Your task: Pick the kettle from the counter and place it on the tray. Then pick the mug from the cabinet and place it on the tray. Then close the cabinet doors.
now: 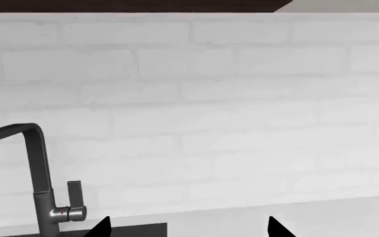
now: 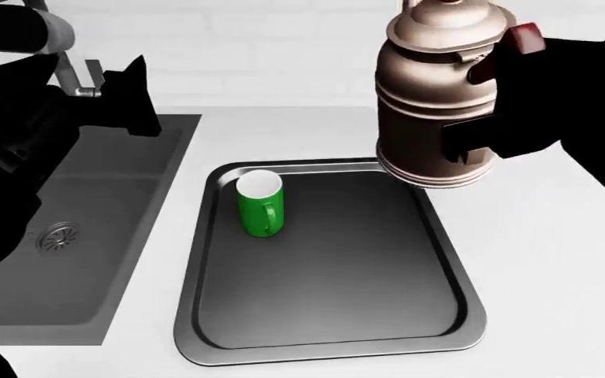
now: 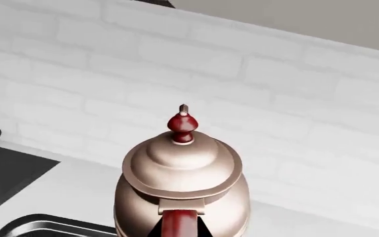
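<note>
The copper kettle (image 2: 434, 102) hangs in the air over the far right corner of the dark grey tray (image 2: 444, 268), with my right gripper (image 2: 491, 102) shut on its dark red handle (image 3: 178, 223). In the right wrist view the kettle (image 3: 183, 173) fills the near field and its fingertips flank the handle. The green mug (image 2: 259, 203) stands on the tray's far left part. My left gripper (image 2: 135, 94) is open and holds nothing, up by the faucet above the sink; its fingertips (image 1: 104, 227) are wide apart. The cabinet doors are out of view.
A dark grey sink (image 2: 92, 236) is set in the white counter (image 2: 554, 260) left of the tray, with a dark faucet (image 1: 41, 173) at its back. A white brick wall (image 1: 242, 98) runs behind. A dark brown cabinet underside (image 1: 130, 5) shows above.
</note>
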Motion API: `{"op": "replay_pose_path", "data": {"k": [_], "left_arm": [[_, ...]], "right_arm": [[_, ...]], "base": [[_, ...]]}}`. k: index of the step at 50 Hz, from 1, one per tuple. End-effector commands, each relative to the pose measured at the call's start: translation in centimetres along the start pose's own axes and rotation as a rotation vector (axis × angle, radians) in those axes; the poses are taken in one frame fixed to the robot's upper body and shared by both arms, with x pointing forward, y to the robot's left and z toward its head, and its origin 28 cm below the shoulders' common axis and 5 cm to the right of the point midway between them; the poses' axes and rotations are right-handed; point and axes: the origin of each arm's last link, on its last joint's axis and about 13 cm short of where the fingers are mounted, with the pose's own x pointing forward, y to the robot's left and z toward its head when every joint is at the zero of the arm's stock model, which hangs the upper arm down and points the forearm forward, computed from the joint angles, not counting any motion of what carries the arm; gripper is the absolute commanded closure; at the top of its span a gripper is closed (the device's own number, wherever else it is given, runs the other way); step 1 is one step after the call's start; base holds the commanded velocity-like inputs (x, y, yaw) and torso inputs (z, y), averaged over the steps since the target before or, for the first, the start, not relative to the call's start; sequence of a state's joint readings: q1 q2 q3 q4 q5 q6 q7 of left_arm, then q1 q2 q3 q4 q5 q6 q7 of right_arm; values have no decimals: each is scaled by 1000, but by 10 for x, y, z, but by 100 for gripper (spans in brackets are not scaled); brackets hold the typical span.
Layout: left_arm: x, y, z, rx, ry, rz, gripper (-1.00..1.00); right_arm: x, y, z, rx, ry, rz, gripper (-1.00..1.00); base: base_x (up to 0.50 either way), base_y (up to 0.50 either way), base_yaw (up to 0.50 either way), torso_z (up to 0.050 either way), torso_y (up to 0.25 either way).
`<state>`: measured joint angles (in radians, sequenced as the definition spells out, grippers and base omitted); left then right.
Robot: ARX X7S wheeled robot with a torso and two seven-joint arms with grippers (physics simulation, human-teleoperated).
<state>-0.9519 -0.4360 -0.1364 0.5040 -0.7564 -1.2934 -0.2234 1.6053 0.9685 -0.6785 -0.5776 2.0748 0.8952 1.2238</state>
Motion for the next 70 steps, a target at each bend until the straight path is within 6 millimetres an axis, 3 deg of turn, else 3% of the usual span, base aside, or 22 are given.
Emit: {"op": "replay_pose_path", "data": {"k": [1, 18, 33, 70], "left_arm": [[0, 2, 1, -3, -1, 5, -100], [0, 4, -1, -2, 1, 10, -100], [0, 5, -2, -4, 1, 16, -100], [1, 7, -4, -8, 7, 21, -100]], "right_arm": [[10, 11, -2, 30, -37, 44, 100], [22, 22, -21, 83, -11, 90, 100], [26, 31, -25, 123, -18, 136, 100], [38, 38, -50, 207, 22, 164, 100]], "base": [[0, 0, 0, 0, 0], [0, 0, 0, 1, 1], [0, 0, 0, 0, 1], [0, 0, 0, 0, 1]]}}
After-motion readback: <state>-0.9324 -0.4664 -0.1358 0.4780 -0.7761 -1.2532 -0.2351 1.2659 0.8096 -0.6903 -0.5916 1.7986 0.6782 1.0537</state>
